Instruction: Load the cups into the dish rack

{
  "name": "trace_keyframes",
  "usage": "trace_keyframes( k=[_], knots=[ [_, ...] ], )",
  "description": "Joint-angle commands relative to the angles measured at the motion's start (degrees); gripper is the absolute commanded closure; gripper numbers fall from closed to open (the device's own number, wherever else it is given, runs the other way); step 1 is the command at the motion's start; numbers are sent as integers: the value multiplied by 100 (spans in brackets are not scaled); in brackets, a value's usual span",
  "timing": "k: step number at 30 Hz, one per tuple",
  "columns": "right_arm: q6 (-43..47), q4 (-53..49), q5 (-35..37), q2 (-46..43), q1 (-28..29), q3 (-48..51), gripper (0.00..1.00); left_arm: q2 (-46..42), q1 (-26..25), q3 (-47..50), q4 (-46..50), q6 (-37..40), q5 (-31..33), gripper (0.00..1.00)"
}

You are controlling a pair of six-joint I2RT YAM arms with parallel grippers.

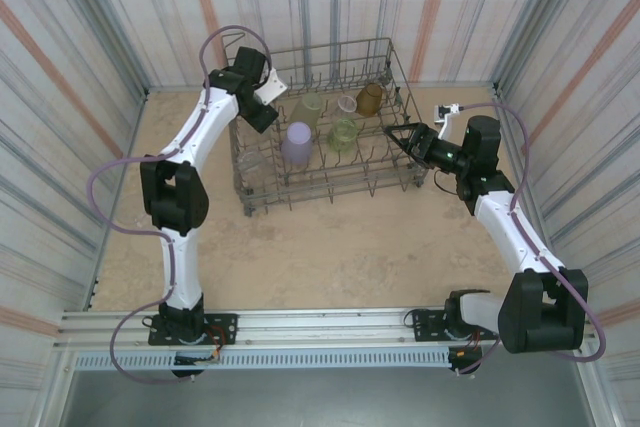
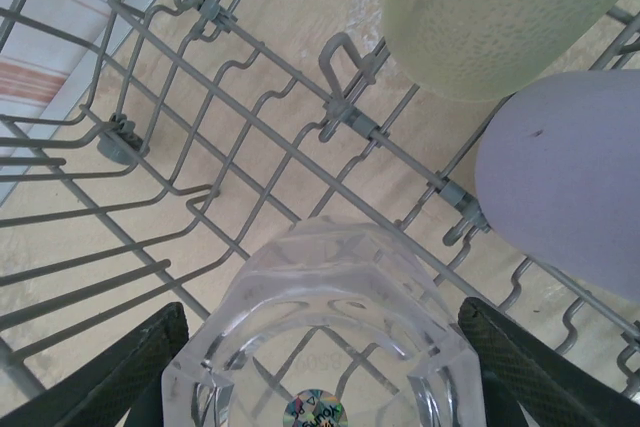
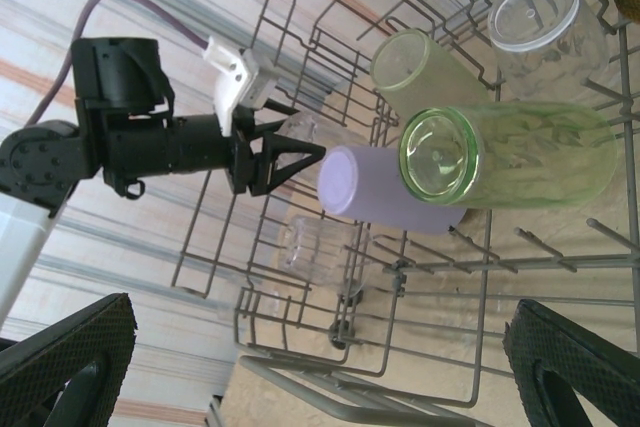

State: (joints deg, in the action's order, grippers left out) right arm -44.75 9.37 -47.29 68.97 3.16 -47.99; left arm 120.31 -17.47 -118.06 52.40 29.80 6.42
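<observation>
The grey wire dish rack (image 1: 262, 195) stands at the back centre. In it are a lavender cup (image 1: 297, 142), two yellow-green cups (image 1: 307, 107) (image 1: 342, 134), a clear cup (image 1: 347, 104) and an amber cup (image 1: 370, 97). A second clear cup (image 2: 330, 307) stands upside down on the rack floor at the left end (image 1: 250, 160). My left gripper (image 1: 262, 117) holds another clear cup, a finger (image 2: 120, 377) on either side. My right gripper (image 1: 393, 134) is open and holds nothing at the rack's right end, facing in toward the lavender cup (image 3: 370, 192).
Striped curtain walls close in the tan tabletop (image 1: 330, 257) on three sides. The rack's tall grid sides (image 3: 290, 77) and upright tines (image 2: 345, 57) surround the left gripper. Bare table lies between the rack and the arm bases.
</observation>
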Motion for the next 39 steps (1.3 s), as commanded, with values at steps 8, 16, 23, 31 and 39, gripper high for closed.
trace_keyframes(
  k=[8,16,23,31,39],
  knots=[
    [3,2,88,-121,1,26,1,110,-180,145,260,128,881,95],
    [-76,113,79,-40,18,34,1,172,-177,229,284,125,1096,89],
    [-97,122,97,-76,18,27,1,160,-135,212,334,-200,929,66],
    [-121,126,141,-85,24,18,1,130,32,102,490,-709,545,51],
    [-147,109,158,-121,32,-15,1,66,67,191,448,-792,907,12]
  ],
)
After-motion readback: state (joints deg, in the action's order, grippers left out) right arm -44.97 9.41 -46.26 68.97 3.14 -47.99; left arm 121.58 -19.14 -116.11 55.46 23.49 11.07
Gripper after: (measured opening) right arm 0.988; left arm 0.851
